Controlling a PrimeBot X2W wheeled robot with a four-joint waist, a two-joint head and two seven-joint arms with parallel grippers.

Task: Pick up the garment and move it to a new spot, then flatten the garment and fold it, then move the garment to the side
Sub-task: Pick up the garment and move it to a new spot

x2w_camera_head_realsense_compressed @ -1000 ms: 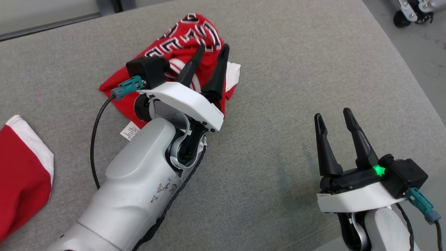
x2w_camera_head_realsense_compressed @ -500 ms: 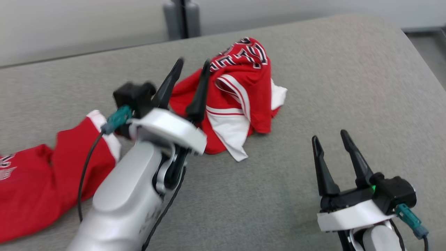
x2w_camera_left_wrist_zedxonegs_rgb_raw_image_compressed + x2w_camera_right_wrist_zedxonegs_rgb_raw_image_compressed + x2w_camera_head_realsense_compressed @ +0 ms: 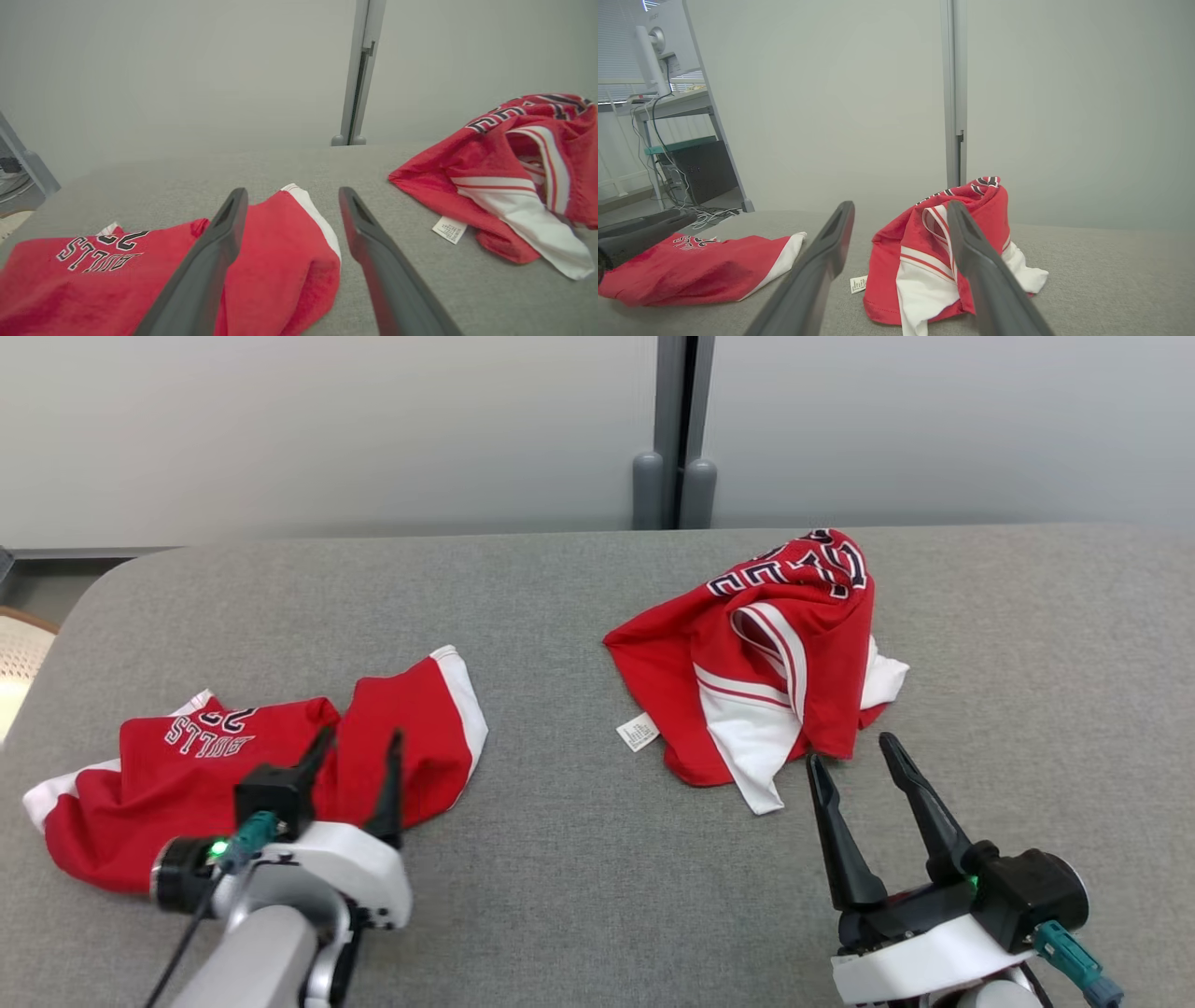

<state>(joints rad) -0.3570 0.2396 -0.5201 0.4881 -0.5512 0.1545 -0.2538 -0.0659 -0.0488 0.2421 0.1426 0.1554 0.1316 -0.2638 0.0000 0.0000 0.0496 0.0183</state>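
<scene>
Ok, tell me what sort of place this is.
Probably an office or lab used for robot trials: a desk with a monitor and loose cables, plain partition panels, and a grey fabric-covered table.

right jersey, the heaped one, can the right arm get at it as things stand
Probably yes. The right arm sits just short of the right jersey, jaws open and pointing at its near edge, with bare grey surface between and nothing in the way.
</scene>
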